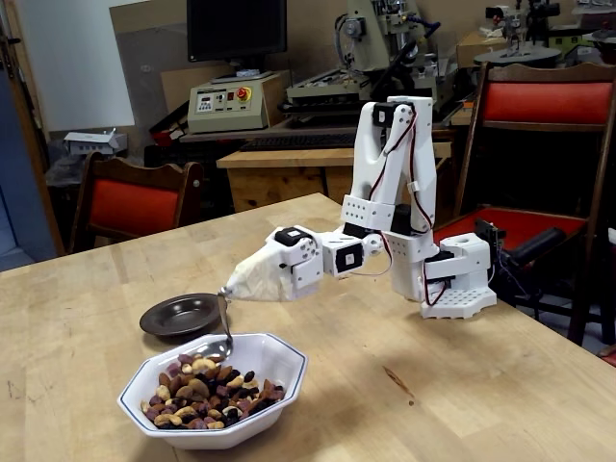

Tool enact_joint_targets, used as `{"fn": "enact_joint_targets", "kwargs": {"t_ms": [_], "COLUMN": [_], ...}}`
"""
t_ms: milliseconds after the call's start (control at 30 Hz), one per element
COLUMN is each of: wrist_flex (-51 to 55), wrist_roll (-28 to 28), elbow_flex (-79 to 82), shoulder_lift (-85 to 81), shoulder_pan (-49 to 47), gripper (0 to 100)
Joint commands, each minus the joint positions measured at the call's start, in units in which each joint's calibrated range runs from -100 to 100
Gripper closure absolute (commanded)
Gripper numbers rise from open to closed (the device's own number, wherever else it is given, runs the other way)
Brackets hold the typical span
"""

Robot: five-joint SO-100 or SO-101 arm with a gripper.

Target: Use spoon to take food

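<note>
The spoon [222, 332] is taped into the gripper [229, 292], jaws shut under the tape. Its bowl touches the food [207, 393] at the bowl's [279, 361] far edge; apparently nothing is scooped yet, so lifting a load remains.

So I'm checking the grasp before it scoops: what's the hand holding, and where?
The spoon, held by its taped upper handle; the tape wraps the hand.
</note>
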Motion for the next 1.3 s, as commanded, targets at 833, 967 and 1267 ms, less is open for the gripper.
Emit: {"fn": "enact_joint_targets", "kwargs": {"t_ms": [833, 967, 1267], "wrist_flex": [-7.99, -7.99, -7.99], "wrist_roll": [0.05, 0.05, 0.05], "elbow_flex": [0.12, 0.12, 0.12], "shoulder_lift": [-1.03, -1.03, -1.03], "shoulder_pan": [14.00, 18.30, 28.22], "gripper": [96, 96, 96]}}
